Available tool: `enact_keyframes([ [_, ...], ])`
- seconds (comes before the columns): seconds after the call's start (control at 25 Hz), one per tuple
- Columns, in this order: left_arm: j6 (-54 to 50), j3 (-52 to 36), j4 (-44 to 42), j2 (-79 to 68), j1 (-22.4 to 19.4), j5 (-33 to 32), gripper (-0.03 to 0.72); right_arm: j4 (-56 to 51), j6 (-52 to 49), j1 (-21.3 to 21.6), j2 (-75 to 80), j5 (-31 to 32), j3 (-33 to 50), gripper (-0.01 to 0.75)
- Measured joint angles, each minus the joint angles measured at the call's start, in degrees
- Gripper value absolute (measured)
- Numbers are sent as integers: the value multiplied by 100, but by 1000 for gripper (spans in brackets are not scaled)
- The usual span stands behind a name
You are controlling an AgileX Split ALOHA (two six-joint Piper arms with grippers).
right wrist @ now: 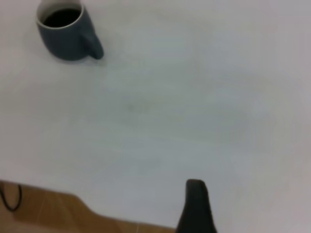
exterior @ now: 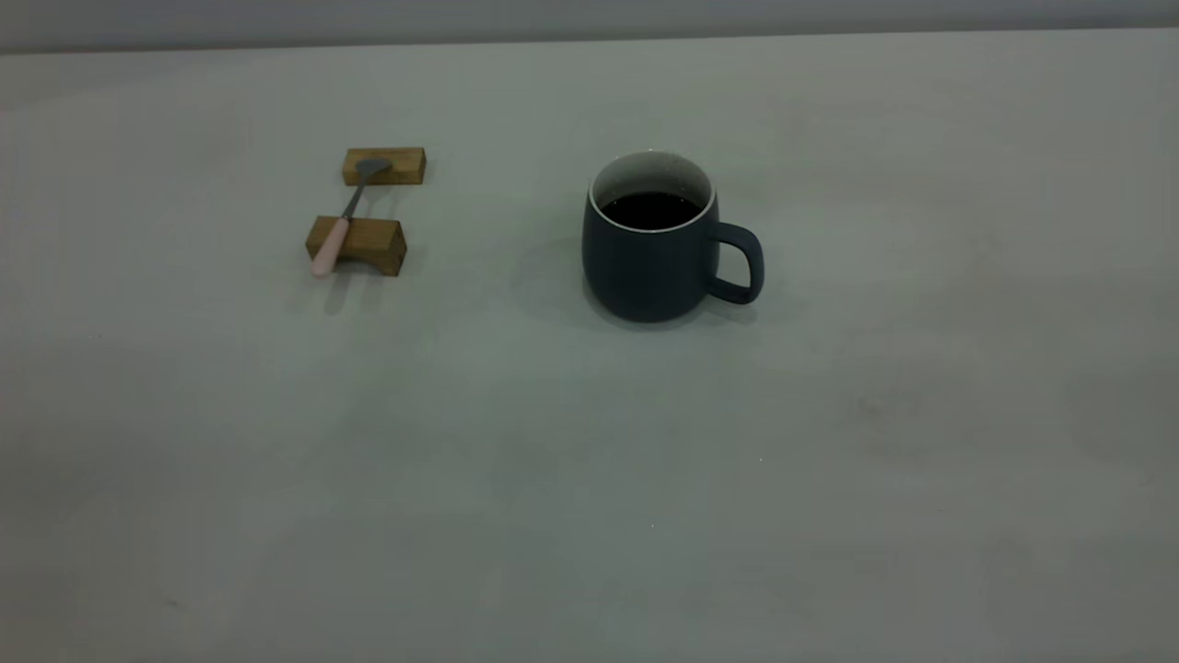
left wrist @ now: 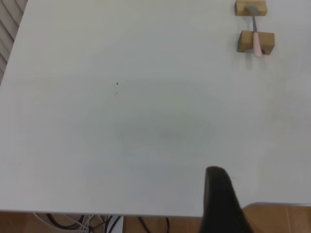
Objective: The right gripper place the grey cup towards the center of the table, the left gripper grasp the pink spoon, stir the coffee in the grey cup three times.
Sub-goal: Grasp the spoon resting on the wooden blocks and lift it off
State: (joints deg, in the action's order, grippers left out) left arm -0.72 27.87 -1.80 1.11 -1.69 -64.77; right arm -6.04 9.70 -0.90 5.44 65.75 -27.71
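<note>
The grey cup [exterior: 649, 267] stands upright near the middle of the table [exterior: 589, 479], handle to the right, with dark coffee [exterior: 651, 210] inside. The pink spoon [exterior: 343, 221] lies to its left, bridging two wooden blocks, pink handle toward the near side. Neither arm shows in the exterior view. In the left wrist view, a black part of my left gripper [left wrist: 218, 194] hangs over the table's edge, far from the spoon [left wrist: 256, 39]. In the right wrist view, my right gripper [right wrist: 194, 204] sits near the table's edge, far from the cup [right wrist: 65, 41].
The spoon's bowl rests on the far wooden block [exterior: 384, 167] and its handle on the near, arched block [exterior: 368, 247]. Brown floor and cables [left wrist: 97, 223] show beyond the table's edge. A tiny black speck [left wrist: 117, 83] marks the surface.
</note>
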Motion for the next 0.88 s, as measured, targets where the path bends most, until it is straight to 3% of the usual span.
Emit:
enact_keyframes([
  [0.48, 0, 0, 0, 0, 0, 0, 513, 134, -276, 23, -434, -62, 79, 615],
  [0.88, 0, 0, 0, 0, 0, 0, 513, 138, -276, 23, -434, -66, 79, 476],
])
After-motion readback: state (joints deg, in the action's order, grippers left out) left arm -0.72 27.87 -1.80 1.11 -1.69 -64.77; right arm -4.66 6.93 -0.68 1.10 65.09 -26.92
